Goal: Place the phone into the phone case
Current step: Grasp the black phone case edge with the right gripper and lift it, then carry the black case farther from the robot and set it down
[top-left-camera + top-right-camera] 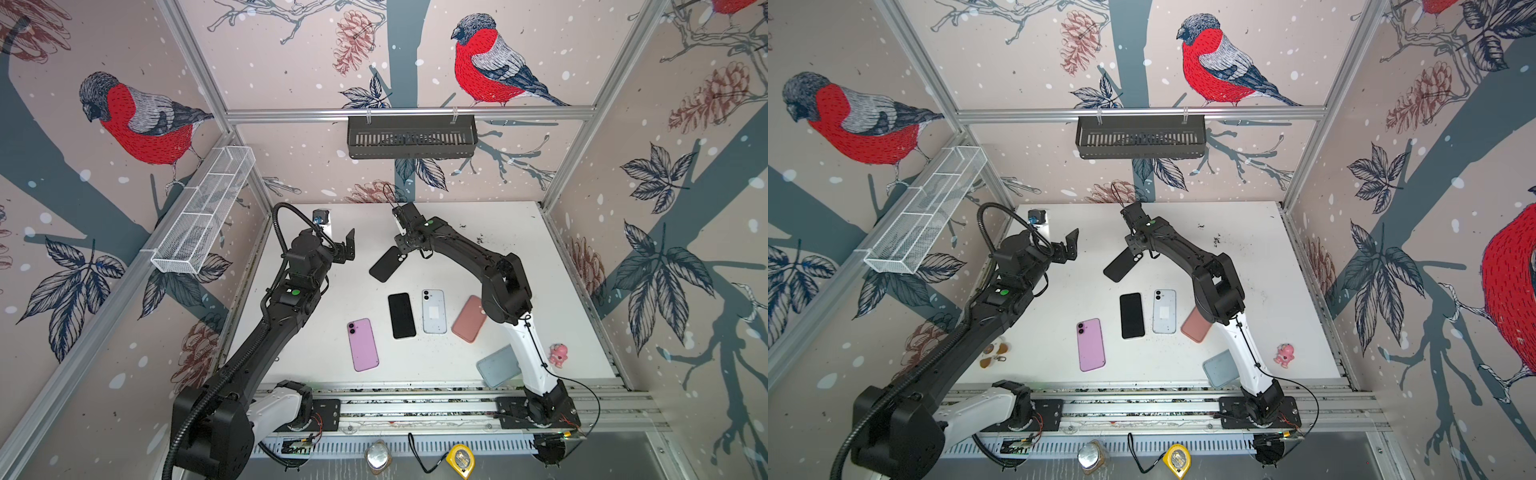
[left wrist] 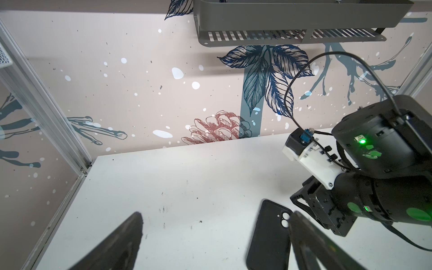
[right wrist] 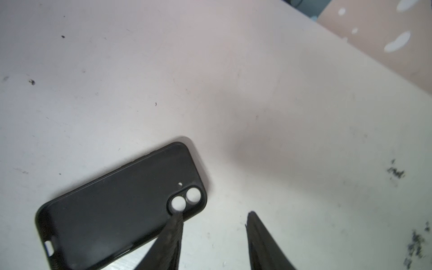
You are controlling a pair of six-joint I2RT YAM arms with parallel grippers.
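Note:
A black phone case (image 1: 386,264) (image 1: 1121,266) lies flat at the middle of the white table (image 1: 478,257), its camera holes toward my right gripper (image 1: 402,249). In the right wrist view that gripper (image 3: 215,214) is open. One of its fingers (image 3: 174,233) overlaps the case (image 3: 117,210) by the camera holes, and bare table shows between the two. Nearer the front lie a pink phone (image 1: 363,344), a black phone (image 1: 402,315) and a light blue phone (image 1: 434,311). My left gripper (image 1: 349,247) (image 2: 216,215) hangs open and empty, left of the case (image 2: 268,238).
A salmon case (image 1: 469,318) and a grey-blue case (image 1: 496,365) lie partly under the right arm. A pink toy (image 1: 558,354) stands at the front right. A wire basket (image 1: 203,212) and a dark shelf (image 1: 411,137) hang on the walls. Small keychain items (image 1: 994,353) lie by the left arm.

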